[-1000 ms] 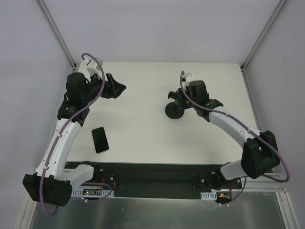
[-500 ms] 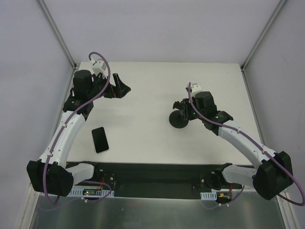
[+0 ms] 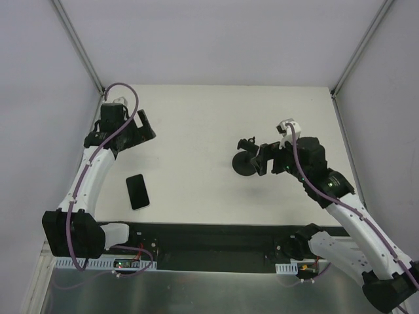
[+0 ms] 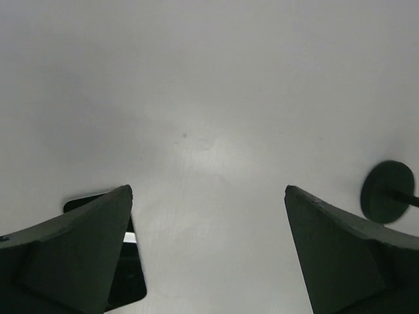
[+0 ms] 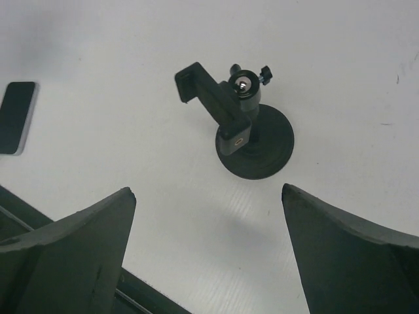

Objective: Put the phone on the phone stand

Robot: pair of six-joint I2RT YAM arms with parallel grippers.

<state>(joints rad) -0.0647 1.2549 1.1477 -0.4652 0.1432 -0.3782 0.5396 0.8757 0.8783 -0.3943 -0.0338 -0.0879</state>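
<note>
The phone (image 3: pixel 137 191) lies flat on the white table (image 3: pixel 196 118) near its front left edge, face up; it also shows as the phone (image 5: pixel 16 118) in the right wrist view and, half hidden by a finger, as the phone (image 4: pixel 127 281) in the left wrist view. The phone stand (image 3: pixel 246 163) stands on its disc base right of centre, with nothing in the stand's bracket (image 5: pixel 209 98). My left gripper (image 3: pixel 141 126) hangs open above the table, behind the phone. My right gripper (image 3: pixel 264 159) is open just right of the stand, apart from it. The left wrist view catches the stand's base (image 4: pixel 387 191).
A black rail (image 3: pixel 209 239) with the two arm bases runs along the table's near edge. Grey walls with metal posts (image 3: pixel 82 49) close in the back and both sides.
Both grippers have opened wide. The right gripper let go of the stand and drew back to the right; the stand sits slightly nearer. The left gripper swung left and nearer.
</note>
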